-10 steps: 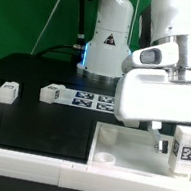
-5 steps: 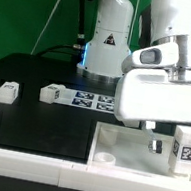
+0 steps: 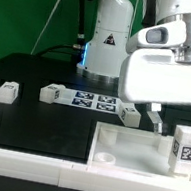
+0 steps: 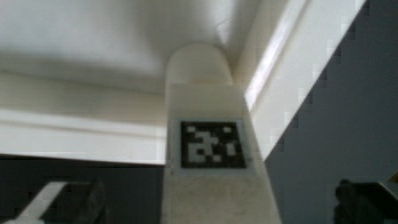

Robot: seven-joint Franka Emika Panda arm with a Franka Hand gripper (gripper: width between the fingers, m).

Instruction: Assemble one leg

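Note:
A white leg (image 3: 184, 148) with marker tags stands upright at the right corner of the white tray-like tabletop (image 3: 125, 147). My gripper (image 3: 160, 121) hangs just above and to the exterior view's left of it, one dark finger (image 3: 152, 118) showing. In the wrist view the same leg (image 4: 214, 140) runs between my two fingers (image 4: 54, 200), which stand wide apart and clear of it. The gripper (image 4: 210, 205) is open and holds nothing. Three more legs lie on the black table: one at the far left (image 3: 8, 90), one (image 3: 51, 93), one (image 3: 129, 114).
The marker board (image 3: 95, 101) lies flat behind the tabletop. A white rail (image 3: 32, 155) runs along the front edge of the table. The robot base (image 3: 104, 44) stands at the back before a green backdrop.
My gripper has risen from the tabletop. The leg beside the marker board, hidden by the arm before, now shows.

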